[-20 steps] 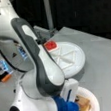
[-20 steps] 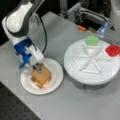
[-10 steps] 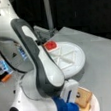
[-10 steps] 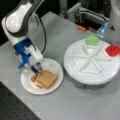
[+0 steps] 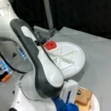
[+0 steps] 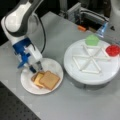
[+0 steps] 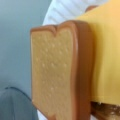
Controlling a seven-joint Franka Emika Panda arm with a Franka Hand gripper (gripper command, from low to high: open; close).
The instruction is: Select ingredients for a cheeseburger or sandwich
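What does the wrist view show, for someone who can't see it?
A tan-brown toast square fills the wrist view, lying partly over a yellow-orange cheese square. They sit on a white plate on a grey table. The gripper does not show here.

We've got a tan-brown toast square (image 6: 49,80) with a darker crust over yellow-orange cheese (image 6: 37,79), white small plate (image 6: 27,85), white divided tray (image 6: 75,72) with 1 green leaf piece (image 6: 92,40), 1 red disc (image 6: 113,50).

Red disc (image 5: 51,45) on white divided tray (image 5: 70,60).
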